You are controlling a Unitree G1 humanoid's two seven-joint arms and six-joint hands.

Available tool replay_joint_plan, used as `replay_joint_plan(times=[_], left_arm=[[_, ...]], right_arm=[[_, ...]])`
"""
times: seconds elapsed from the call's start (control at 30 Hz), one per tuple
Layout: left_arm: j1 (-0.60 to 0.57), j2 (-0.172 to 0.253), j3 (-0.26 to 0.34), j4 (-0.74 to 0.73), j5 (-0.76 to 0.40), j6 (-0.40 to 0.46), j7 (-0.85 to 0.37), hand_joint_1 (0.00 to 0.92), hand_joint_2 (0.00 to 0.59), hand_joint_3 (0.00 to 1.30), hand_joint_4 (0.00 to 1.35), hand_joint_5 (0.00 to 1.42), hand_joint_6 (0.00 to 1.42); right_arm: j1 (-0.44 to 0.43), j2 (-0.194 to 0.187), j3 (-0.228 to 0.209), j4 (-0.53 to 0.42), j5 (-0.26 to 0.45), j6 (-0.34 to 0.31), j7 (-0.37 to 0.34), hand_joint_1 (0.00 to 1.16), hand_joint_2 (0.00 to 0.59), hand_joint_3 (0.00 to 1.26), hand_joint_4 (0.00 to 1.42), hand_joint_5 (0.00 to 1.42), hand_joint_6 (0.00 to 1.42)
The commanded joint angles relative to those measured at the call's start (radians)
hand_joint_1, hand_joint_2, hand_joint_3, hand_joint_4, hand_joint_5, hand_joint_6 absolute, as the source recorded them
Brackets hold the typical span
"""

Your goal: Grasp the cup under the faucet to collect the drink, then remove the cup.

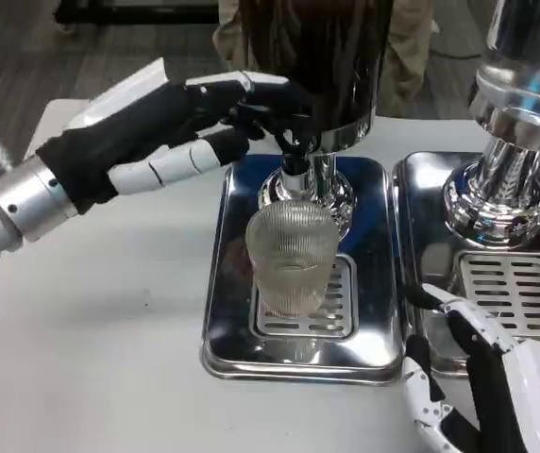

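A clear ribbed cup (292,257) stands upright on the drain grille of a shiny steel tray (229,311), directly below the black faucet (294,142) of a dark drink dispenser (317,57). My left hand (190,127) reaches in from the left at faucet height, its fingers touching the faucet lever above the cup. My right hand (478,382) hovers low at the tray's right front corner, fingers spread, holding nothing and well apart from the cup.
A second dispenser (520,123) with a clear tank stands on its own steel tray (421,236) to the right, grille in front. White table surface (100,321) lies to the left and front. A person stands behind the table.
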Motion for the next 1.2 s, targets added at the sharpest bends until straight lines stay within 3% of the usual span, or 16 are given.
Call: replay_joint_plan(times=[0.03, 0.5, 1.2], left_arm=[[-0.019, 0.001, 0.000, -0.023, 0.001, -0.006, -0.039, 0.000, 0.117, 0.27, 0.25, 0.31, 0.35], [-0.002, 0.041, 0.014, -0.062, 0.013, -0.071, -0.044, 0.000, 0.115, 0.29, 0.28, 0.33, 0.35], [0.069, 0.058, 0.004, -0.144, -0.005, -0.036, -0.061, 0.000, 0.114, 0.30, 0.28, 0.33, 0.33]], right_arm=[[-0.001, 0.002, -0.001, 0.014, 0.013, -0.016, -0.013, 0.42, 0.522, 0.32, 0.31, 0.23, 0.28], [-0.051, 0.002, 0.001, 0.063, 0.052, -0.025, 0.000, 0.42, 0.522, 0.31, 0.31, 0.24, 0.28], [-0.066, 0.016, -0.019, 0.056, 0.134, -0.010, 0.039, 0.41, 0.526, 0.30, 0.29, 0.23, 0.28]])
